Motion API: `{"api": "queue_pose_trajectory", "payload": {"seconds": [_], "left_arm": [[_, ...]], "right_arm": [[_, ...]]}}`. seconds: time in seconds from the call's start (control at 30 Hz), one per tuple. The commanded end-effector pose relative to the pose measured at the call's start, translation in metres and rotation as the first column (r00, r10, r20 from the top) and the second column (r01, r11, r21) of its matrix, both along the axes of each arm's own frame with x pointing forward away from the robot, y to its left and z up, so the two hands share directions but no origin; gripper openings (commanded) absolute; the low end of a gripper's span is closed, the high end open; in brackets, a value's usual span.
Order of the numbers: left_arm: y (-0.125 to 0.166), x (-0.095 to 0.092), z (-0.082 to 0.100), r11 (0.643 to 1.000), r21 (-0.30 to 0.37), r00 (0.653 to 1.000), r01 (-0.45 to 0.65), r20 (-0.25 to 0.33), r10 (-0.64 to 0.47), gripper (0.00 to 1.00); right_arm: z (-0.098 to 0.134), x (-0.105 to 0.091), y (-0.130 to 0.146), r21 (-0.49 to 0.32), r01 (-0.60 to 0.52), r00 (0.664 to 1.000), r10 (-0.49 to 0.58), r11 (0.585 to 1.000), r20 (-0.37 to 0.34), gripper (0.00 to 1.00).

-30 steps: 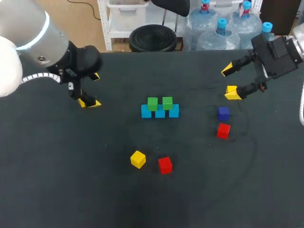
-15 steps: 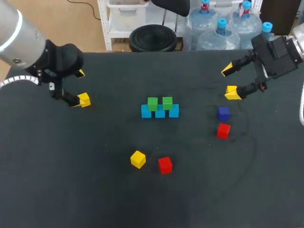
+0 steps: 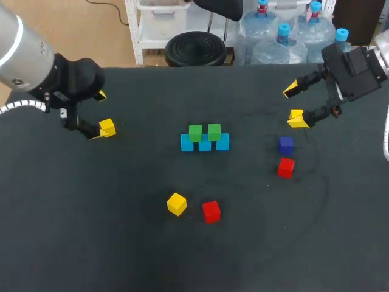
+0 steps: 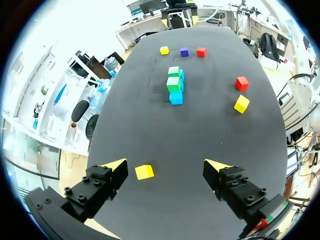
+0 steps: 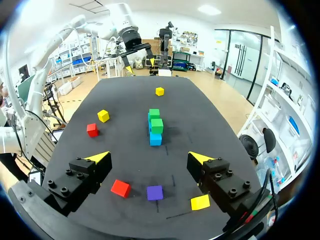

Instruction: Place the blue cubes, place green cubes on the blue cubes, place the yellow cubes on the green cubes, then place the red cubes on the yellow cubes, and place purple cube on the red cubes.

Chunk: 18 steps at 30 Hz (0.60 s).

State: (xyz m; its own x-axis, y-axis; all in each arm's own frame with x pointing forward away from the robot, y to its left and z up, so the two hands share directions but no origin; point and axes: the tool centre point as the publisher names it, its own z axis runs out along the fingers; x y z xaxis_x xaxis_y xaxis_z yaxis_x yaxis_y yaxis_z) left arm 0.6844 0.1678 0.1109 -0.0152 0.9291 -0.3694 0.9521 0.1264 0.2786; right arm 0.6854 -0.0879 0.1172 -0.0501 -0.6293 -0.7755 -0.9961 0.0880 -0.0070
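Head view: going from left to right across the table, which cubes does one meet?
far-left yellow cube → front yellow cube → stack of blue and green cubes → far-right yellow cube

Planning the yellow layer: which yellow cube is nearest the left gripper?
The yellow cube between the left gripper's open fingers; the other two lie far across the table.
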Motion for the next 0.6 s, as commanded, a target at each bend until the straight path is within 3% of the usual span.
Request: {"api": "queue_pose_trajectory", "payload": {"seconds": [0.03,0.13,0.37,0.6], "left_arm": [[0.014,0.005,-0.013,0.997,-0.008,0.997,-0.079,-0.014,0.079,1.00],[0.020,0.010,-0.024,0.989,0.020,0.989,-0.144,-0.016,0.144,1.00],[0.027,0.020,-0.042,0.953,-0.064,0.954,-0.297,0.012,0.299,1.00],[0.026,0.031,-0.061,0.943,-0.100,0.946,-0.319,0.025,0.323,1.00]], "right_arm": [[-0.001,0.000,0.000,0.002,0.000,1.000,0.000,1.000,0.001,1.00],[-0.001,0.000,0.000,0.002,0.000,1.000,0.000,1.000,0.001,1.00],[-0.001,0.000,0.000,0.002,0.000,1.000,0.000,1.000,0.001,1.00],[-0.001,0.000,0.000,0.002,0.000,1.000,0.000,1.000,0.001,1.00]]}}
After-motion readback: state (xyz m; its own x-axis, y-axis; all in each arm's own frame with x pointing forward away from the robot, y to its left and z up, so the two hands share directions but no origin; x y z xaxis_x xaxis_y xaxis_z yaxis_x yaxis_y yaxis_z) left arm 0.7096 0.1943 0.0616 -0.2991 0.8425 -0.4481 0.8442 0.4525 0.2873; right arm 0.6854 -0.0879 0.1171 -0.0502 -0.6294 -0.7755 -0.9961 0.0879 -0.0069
